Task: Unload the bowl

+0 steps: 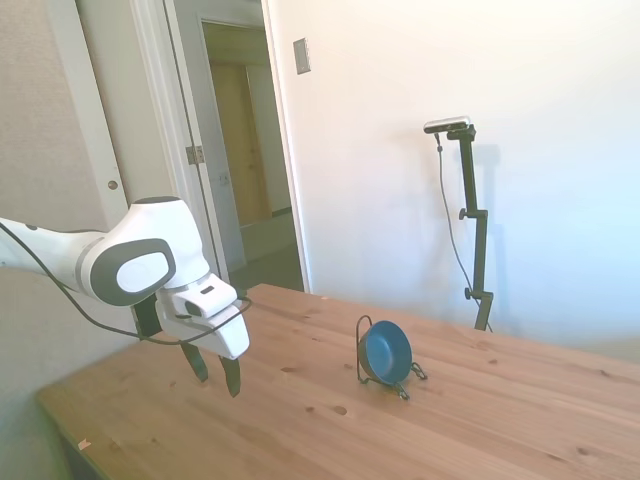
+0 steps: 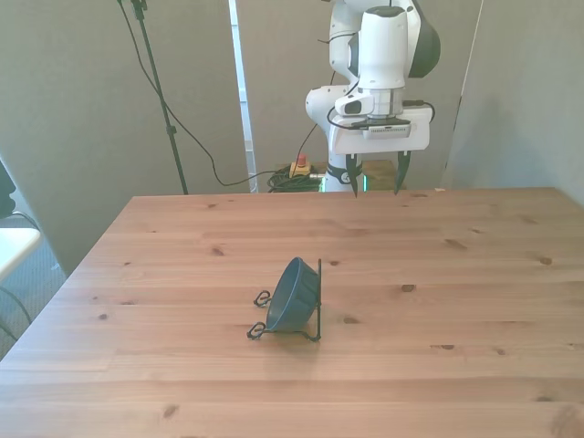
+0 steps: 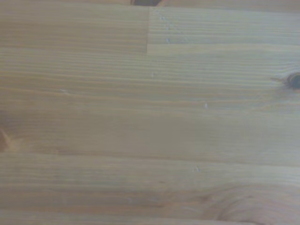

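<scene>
No text, label, brand, number or sign can be read in any of the three views. A small grey plate [image 1: 302, 55] is seen on the white wall in the upper middle of the side view, but nothing is legible on it. Only bare wood grain of the table [image 3: 150, 122] is shown in the wrist view.

Home rm: hallway door [image 1: 245, 160], wood table [image 1: 500, 420]

Bare table [image 2: 438, 274] all round; only the wire rack [image 2: 315, 306] seemingly hems the bowl [image 2: 292, 294].
</scene>
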